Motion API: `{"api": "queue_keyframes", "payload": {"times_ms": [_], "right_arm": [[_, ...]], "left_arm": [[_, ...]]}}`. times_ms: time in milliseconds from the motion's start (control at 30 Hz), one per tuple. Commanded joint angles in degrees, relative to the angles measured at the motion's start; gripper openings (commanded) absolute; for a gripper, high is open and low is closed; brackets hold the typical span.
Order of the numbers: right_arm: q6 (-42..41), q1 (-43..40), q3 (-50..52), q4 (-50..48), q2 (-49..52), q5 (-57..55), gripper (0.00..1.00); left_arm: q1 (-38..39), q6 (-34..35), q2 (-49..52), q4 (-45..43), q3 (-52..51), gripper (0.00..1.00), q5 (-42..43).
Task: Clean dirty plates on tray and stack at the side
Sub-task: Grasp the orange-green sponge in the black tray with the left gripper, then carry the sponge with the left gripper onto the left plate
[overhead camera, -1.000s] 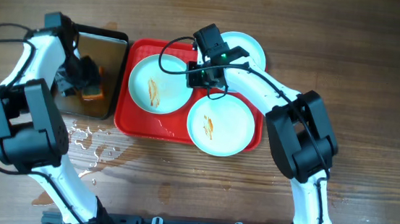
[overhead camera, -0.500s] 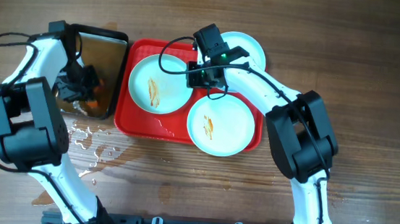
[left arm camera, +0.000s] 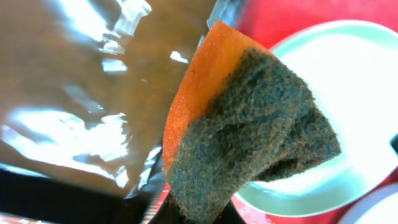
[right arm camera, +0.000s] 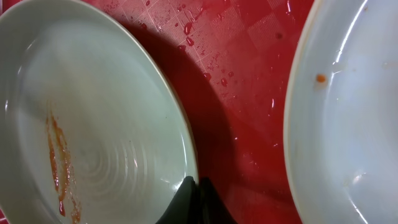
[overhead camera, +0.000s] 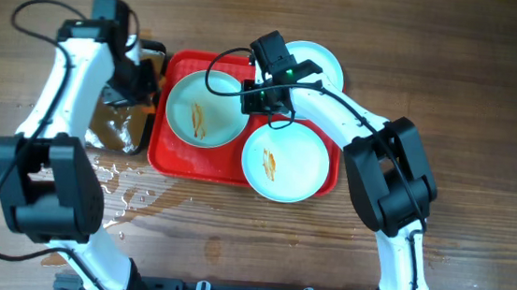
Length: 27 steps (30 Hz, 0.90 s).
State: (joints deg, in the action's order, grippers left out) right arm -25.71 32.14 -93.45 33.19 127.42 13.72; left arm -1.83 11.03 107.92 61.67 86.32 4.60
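One change: our left gripper (overhead camera: 139, 80), clamped on the sponge (left arm camera: 249, 134), leaves the pan (overhead camera: 119, 131) for the tray (overhead camera: 191, 163). Our right gripper (overhead camera: 261, 98) pinches the streaked plate (overhead camera: 203, 110) by its rim, so we judge scrubbing comes next.

No writing, brand, number or sign can be read in any view. Each plate (overhead camera: 204, 110), the tray (overhead camera: 202, 165), the sponge (left arm camera: 249, 130), the pan (overhead camera: 120, 135) and the arms (overhead camera: 65, 81) show no lettering. The bench (overhead camera: 492, 53) shows only wood grain and water splashes.
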Motion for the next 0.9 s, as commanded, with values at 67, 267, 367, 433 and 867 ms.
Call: {"api": "queue_keyframes", "payload": {"times_ms": [67,267,367,433,867], "right_arm": [[0.26,-0.13,0.04,0.39,1.57,0.96,0.04],[0.26,-0.26,0.04,0.33,1.57,0.96,0.04],[0.24,-0.26,0.04,0.33,1.57,0.98,0.04],[0.24,-0.28,0.04,0.33,1.57,0.98,0.04],[0.24,-0.35,0.04,0.17,1.57,0.96,0.04]], "left_arm": [[5.79,0.39,0.92,-2.01,0.44,0.04,1.38],[9.73,10.25,1.18,-6.91,-4.68,0.04,1.33],[11.56,15.34,1.57,-12.79,-9.9,0.04,1.33],[12.63,17.07,1.64,-16.33,-12.76,0.04,1.31],[18.84,37.62,1.7,-23.69,-23.65,0.04,-11.8]]}}
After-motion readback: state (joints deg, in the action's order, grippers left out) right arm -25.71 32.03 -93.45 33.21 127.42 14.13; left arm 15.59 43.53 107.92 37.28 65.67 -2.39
